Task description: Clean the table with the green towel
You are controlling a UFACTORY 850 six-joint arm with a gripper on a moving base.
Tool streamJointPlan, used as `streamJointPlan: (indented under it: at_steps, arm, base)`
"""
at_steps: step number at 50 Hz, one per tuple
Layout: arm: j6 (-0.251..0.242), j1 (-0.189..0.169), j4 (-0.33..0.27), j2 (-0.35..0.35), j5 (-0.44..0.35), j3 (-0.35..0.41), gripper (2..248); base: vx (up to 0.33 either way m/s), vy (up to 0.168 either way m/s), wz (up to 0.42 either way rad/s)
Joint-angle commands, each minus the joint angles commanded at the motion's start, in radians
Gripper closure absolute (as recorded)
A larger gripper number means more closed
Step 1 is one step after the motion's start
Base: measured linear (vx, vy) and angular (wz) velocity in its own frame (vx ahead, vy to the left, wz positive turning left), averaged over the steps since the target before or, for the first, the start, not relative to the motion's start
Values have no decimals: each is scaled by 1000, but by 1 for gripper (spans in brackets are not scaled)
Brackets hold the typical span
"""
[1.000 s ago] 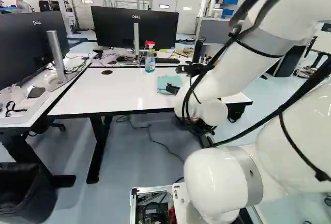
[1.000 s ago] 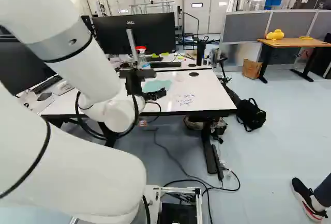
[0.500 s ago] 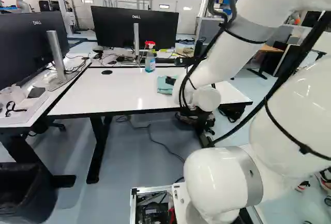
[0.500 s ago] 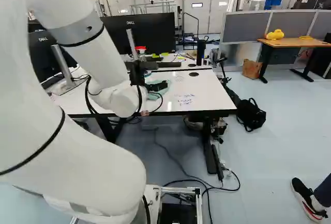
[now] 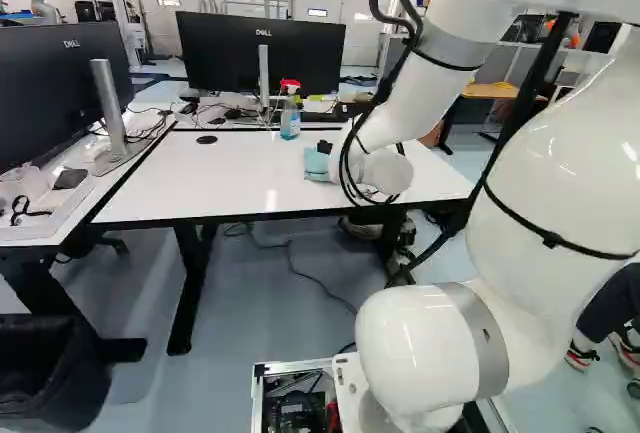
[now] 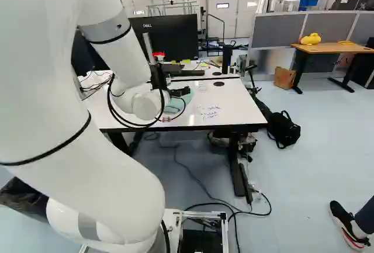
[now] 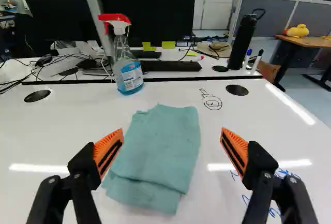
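The gripper [image 6: 180, 92] is holding its fingers spread; ahead, the folded green towel [image 7: 160, 146] is lying on the white desk [image 7: 67, 120]. Beyond the towel, a clear spray bottle [image 7: 128, 74] is containing blue liquid; farther beyond it, a black bottle [image 7: 242, 43] is standing, contents hidden.

Base views behind arm [image 5: 415, 98], table [image 5: 225, 175] shared, wrist view nearer, all facing ahead

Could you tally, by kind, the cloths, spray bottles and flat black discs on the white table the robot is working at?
Green towel: 1
Spray bottle: 1
Black discs, one toward each side: 2
Total: 4
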State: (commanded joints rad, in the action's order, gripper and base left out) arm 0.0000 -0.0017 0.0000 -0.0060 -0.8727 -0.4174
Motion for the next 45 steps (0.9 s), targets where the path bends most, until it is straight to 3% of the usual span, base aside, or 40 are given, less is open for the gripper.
streamJointPlan:
  at_steps: [26,45]
  arm:
    - [0,16,0,-132,9,-139,3]
    - [0,30,0,-223,103,-241,3]
  base:
    - [0,0,0]
    - [0,0,0]
